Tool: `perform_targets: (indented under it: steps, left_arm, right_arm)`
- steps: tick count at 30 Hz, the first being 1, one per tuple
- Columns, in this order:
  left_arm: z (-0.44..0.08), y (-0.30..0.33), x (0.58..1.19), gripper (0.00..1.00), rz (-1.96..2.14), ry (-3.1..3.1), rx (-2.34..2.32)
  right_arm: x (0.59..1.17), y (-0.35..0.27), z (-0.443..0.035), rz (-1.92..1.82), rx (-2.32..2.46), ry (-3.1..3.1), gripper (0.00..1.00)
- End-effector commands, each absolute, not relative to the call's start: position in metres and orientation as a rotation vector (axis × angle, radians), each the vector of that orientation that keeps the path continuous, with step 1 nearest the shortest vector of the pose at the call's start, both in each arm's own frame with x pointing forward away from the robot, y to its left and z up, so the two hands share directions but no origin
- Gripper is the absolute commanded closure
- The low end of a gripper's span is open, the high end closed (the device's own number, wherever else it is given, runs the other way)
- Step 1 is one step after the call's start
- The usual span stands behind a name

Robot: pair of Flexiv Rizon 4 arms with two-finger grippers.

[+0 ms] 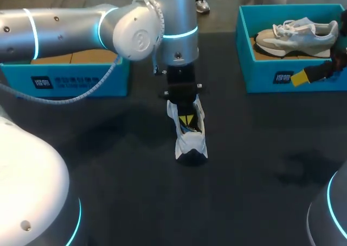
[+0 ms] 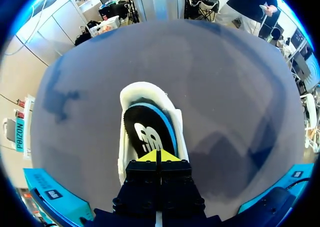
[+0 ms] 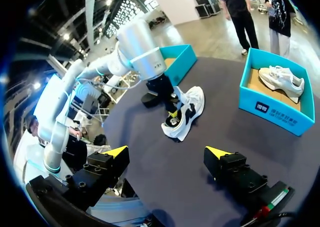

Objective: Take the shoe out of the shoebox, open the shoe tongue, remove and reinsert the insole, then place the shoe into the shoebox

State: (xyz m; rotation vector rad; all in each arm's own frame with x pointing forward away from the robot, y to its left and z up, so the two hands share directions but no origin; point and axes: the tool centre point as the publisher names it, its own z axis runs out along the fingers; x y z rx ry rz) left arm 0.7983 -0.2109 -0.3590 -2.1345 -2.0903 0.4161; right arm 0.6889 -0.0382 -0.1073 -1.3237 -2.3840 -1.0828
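Left pincer [image 2: 156, 156] tips pressed together at insole [image 2: 142, 124] heel in shoe [image 2: 145, 89] — lift slow, straight. Right pincer [image 3: 167, 152] wide — could steady shoe.

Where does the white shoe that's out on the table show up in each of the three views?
Head view: white shoe at the middle of the table, at the left tool's tips.
Left wrist view: shoe just ahead of that tool, opening up, dark insole showing.
Right wrist view: shoe across the table, beyond the open right tool.
Shared landmark: the left tool's yellow tips at the shoe's opening.
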Motion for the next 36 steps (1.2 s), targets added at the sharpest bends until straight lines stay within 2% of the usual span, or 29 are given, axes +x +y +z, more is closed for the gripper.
perform_targets:
  steps: [1,14,26,36]
  left_arm:
    - [-0.371,-0.212,0.800,1.00,0.413,-2.081,-2.127]
    - [-0.390,-0.210,0.790,1.00,0.415,-2.100,-2.097]
    - [-0.354,-0.204,0.788,1.00,0.454,-2.112,-2.151]
    - [-0.374,-0.210,0.778,1.00,0.460,-2.076,-2.150]
  right_arm:
    - [0.688,-0.038,-0.107,-1.081,-1.326,-2.384,0.00]
    - [0.688,-0.038,-0.107,-1.081,-1.326,-2.384,0.00]
    - [0.688,-0.038,-0.107,-1.081,-1.326,-2.384,0.00]
    - [0.688,-0.038,-0.107,-1.081,-1.326,-2.384,0.00]
